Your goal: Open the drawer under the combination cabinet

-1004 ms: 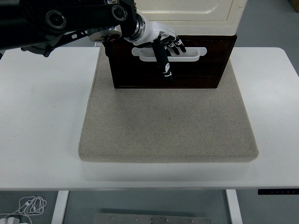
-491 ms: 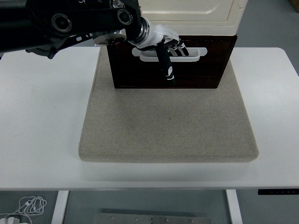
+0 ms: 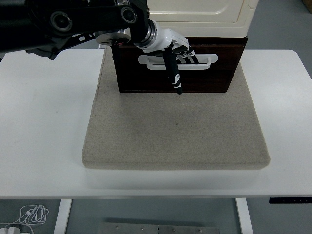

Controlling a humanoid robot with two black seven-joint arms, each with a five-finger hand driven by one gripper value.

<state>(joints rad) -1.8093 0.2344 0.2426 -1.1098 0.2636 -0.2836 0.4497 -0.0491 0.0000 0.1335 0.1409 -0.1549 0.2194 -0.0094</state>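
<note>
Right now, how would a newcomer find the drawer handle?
Find the beige mat on the white table. At its far end a dark brown drawer sits under a cream cabinet. The handle is the white bar across its front, where the left robot hand hooks in.

A dark, glossy wood-like finish is seen on the drawer [image 3: 195, 78], with a smooth white plastic handle [image 3: 204, 62]. The cabinet [image 3: 200, 14] above is finished in smooth cream. A rough, matt beige cloth mat [image 3: 175, 131] is laid on the smooth white counter [image 3: 44, 122].
</note>
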